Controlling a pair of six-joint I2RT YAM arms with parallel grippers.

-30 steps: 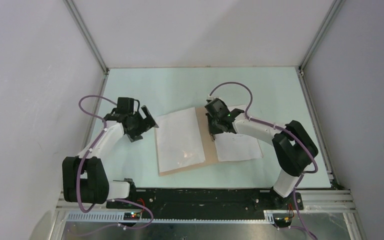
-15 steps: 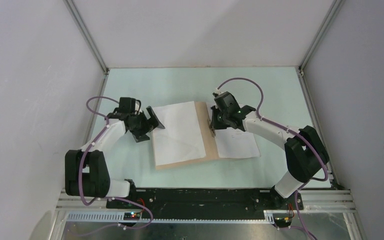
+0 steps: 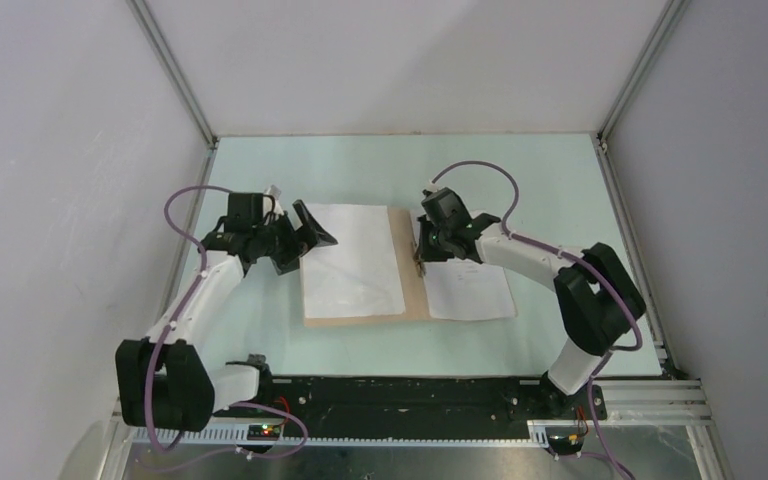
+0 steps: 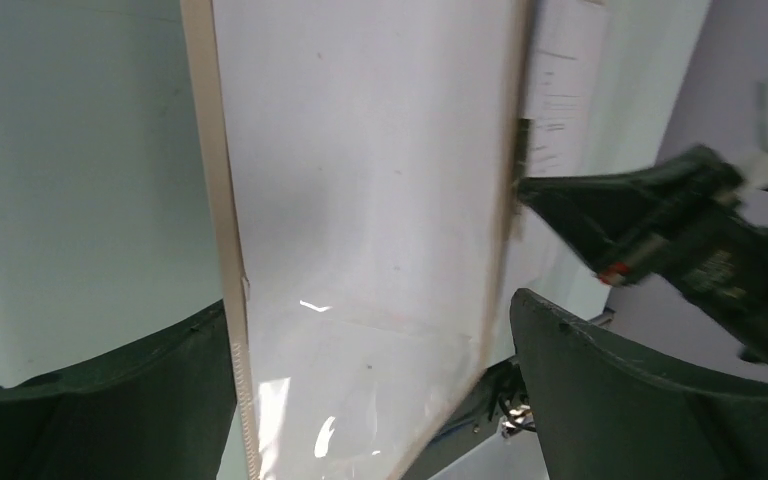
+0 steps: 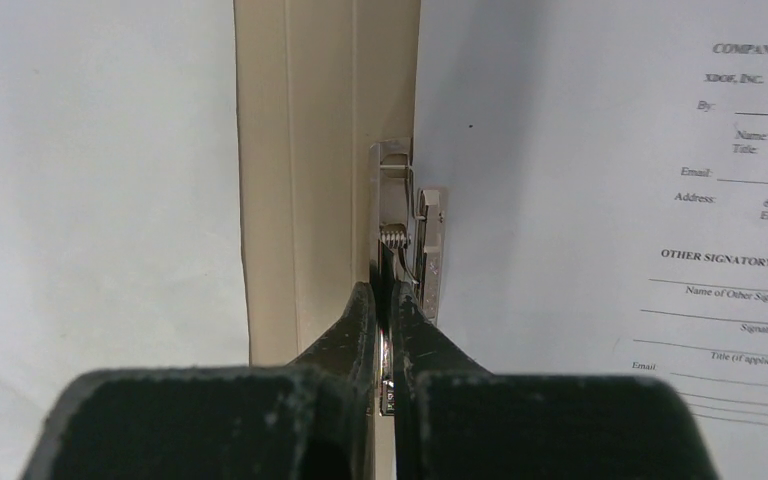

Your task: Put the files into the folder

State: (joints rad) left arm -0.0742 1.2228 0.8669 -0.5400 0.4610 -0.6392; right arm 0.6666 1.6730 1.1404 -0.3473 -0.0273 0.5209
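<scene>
The tan folder [image 3: 416, 270] lies open at the table's middle, a glossy clear sleeve [image 3: 352, 260] covering its left half. The files [image 3: 472, 290], white sheets with printed lines, lie on its right half beside the spine. My right gripper [image 3: 421, 262] is shut on the small metal spine clip [image 5: 406, 232], its jaws [image 5: 388, 295] pinching the clip's lever. My left gripper [image 3: 310, 248] stands open at the folder's far left edge. In the left wrist view its fingers [image 4: 90, 400] flank the sleeve [image 4: 360, 230] without touching it. The files [image 4: 560, 90] show beyond.
Grey enclosure walls with metal frame posts [image 3: 175, 75] surround the pale green table [image 3: 360, 165]. The black base rail [image 3: 390, 395] runs along the near edge. Purple cables loop over both arms.
The folder has shifted left and squared up with the table. My left gripper moved farther away and right, to the folder's far left corner. The right gripper stayed shut on the clip.
</scene>
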